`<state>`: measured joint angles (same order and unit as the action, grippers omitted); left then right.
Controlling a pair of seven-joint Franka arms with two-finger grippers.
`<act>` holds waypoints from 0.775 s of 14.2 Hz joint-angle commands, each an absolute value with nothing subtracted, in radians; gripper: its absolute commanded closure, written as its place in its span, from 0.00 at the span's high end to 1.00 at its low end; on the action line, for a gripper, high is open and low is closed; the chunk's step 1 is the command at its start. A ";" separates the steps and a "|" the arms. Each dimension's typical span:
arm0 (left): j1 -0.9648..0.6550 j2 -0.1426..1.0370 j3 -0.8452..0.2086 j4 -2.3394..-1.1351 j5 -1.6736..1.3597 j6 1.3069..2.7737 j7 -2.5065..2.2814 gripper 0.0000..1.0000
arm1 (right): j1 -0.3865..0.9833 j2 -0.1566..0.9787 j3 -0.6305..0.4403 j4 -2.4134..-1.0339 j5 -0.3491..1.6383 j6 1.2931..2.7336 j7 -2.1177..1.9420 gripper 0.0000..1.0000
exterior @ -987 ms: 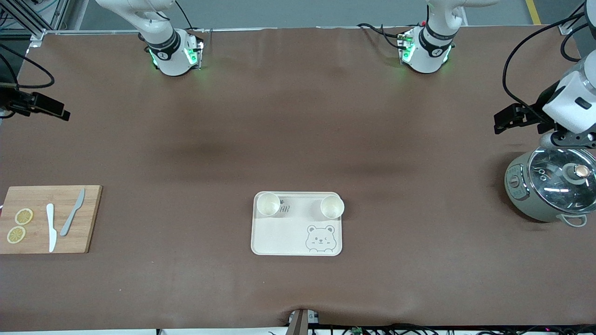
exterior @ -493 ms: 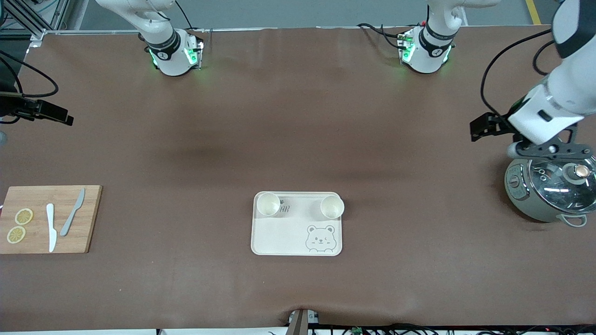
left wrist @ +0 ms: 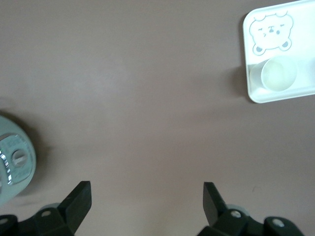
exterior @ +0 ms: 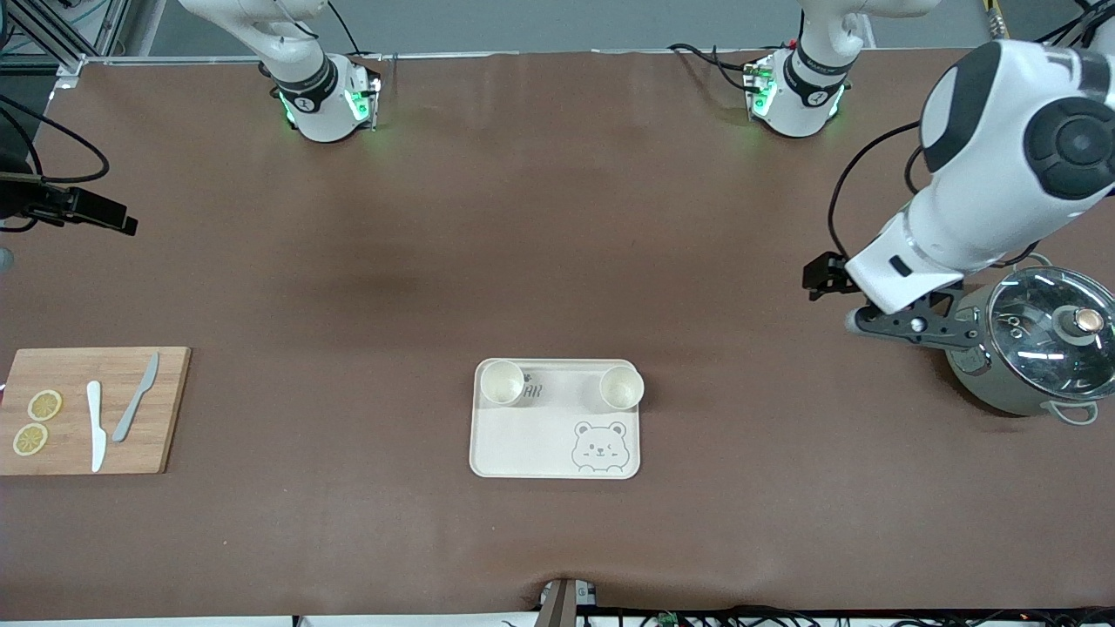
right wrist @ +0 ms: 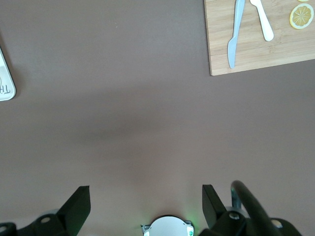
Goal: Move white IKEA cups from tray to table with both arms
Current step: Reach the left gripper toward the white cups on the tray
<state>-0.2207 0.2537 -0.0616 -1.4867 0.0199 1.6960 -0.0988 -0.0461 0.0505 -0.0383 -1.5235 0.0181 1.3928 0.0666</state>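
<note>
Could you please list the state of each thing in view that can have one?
Cup toward the right arm's end: upright on the tray, empty.
Cup toward the left arm's end: upright on the tray, empty.
Pot: glass lid on.
Left tool: open, empty, beside the pot.
Right tool: open, empty.

board (exterior: 94, 409): wood (matt) | lid (exterior: 1057, 332): glass | arms (exterior: 993, 165): glossy

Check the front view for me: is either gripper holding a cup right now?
No, both white IKEA cups stand on the bear-printed tray, with the open left gripper up beside the pot.
</note>
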 commanded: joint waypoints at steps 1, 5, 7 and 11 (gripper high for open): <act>-0.241 0.300 -0.063 -1.480 0.023 1.755 -0.173 1.00 | -0.072 0.052 -0.026 -1.517 0.018 1.387 0.060 1.00; -0.296 0.383 -0.063 -1.477 0.023 1.876 -0.343 1.00 | -0.078 0.054 -0.025 -1.517 0.018 1.388 0.061 1.00; -0.308 0.431 -0.063 -1.474 0.021 1.931 -0.414 1.00 | -0.077 0.054 -0.026 -1.517 0.018 1.388 0.060 1.00; -0.354 0.479 -0.063 -1.473 0.018 1.988 -0.472 1.00 | -0.066 0.063 -0.023 -1.526 0.020 1.402 0.058 1.00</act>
<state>-0.3330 0.4623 -0.0638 -1.4907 0.0199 1.9768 -0.4427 -0.0588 0.0551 -0.0349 -1.5238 0.0182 1.3932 0.0662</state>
